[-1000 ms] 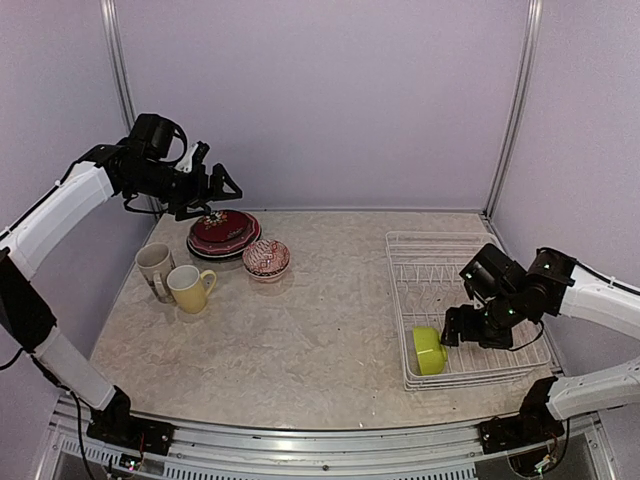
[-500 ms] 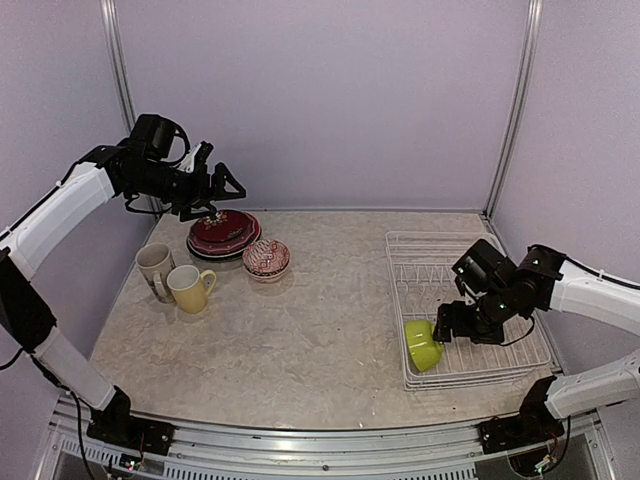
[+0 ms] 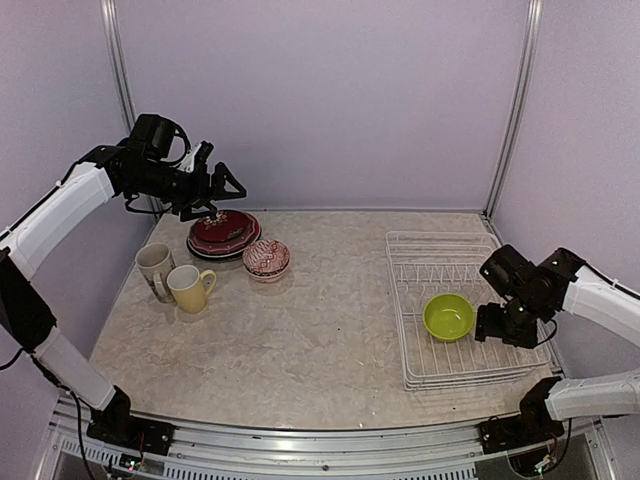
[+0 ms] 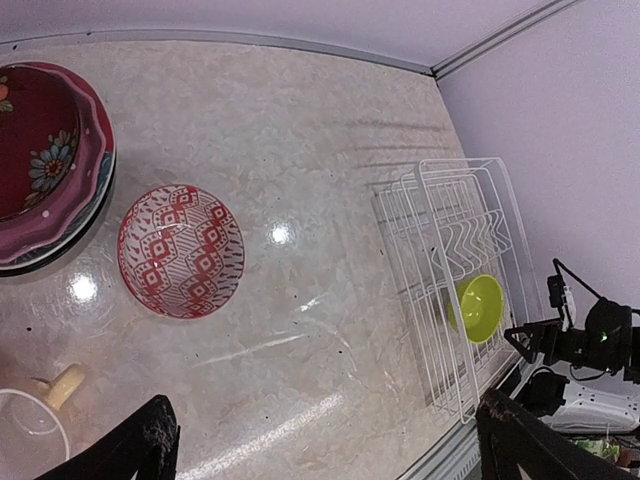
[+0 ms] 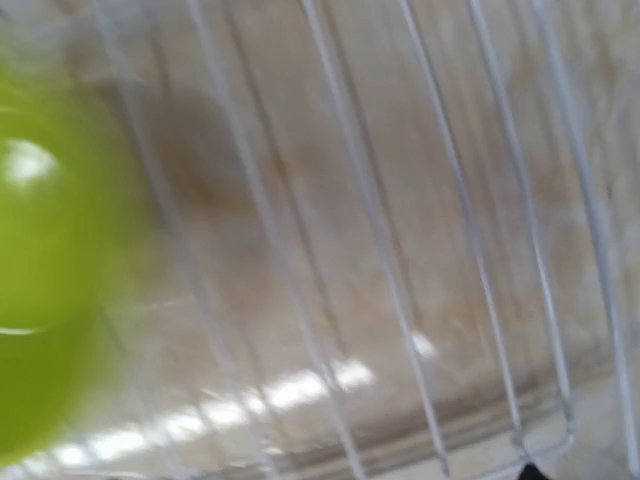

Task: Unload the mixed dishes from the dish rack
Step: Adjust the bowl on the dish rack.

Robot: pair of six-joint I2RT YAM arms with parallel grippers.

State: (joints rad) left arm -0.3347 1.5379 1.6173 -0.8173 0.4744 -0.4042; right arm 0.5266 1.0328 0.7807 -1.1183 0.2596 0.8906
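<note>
One dish sits in the dish rack (image 3: 440,248) in the overhead view: the lime-green bowl (image 3: 448,316), upright on the floor wires. The right gripper (image 3: 500,326) is just beside the bowl's right rim, and its jaws are spread. The left gripper (image 3: 222,175) hangs spread wide, holding nothing, above the stacked plates (image 3: 222,232), near the red-patterned bowl (image 3: 266,257), cream mug (image 3: 155,265) and yellow mug (image 3: 188,287).

From the left wrist, both fingers (image 4: 130,450) are cut off at the bottom corners, with nothing between them.

From the right wrist, everything is motion-blurred: a green smear on the left and rack wires across the frame.
</note>
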